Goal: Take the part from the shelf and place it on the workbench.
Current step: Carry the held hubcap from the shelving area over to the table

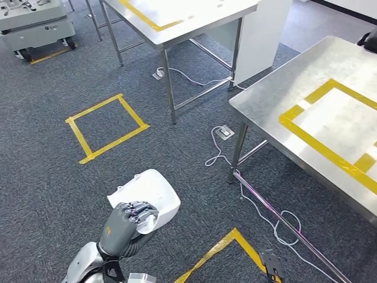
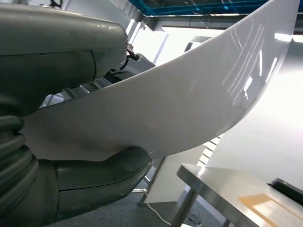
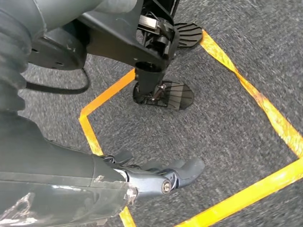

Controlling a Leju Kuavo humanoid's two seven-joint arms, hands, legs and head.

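The part is a smooth white curved plastic shell [image 1: 149, 191]. My left hand [image 1: 123, 226] grips its near edge at the bottom left of the head view, above the grey carpet. In the left wrist view the shell [image 2: 185, 99] is clamped between the thick grey thumb [image 2: 100, 175] and the fingers [image 2: 64, 52]. The workbench [image 1: 267, 100] is a steel table with a yellow tape rectangle, ahead to the right and well apart from the shell. My right hand [image 3: 136, 179] hangs over the carpet with its fingers apart and nothing in them.
A second steel table [image 1: 178, 26] with yellow tape stands at the back centre. A yellow tape square [image 1: 106, 127] marks the carpet ahead left. White cables [image 1: 262, 212] and a floor socket [image 1: 224, 132] lie beside the workbench leg. A grey cart [image 1: 35, 26] sits far left.
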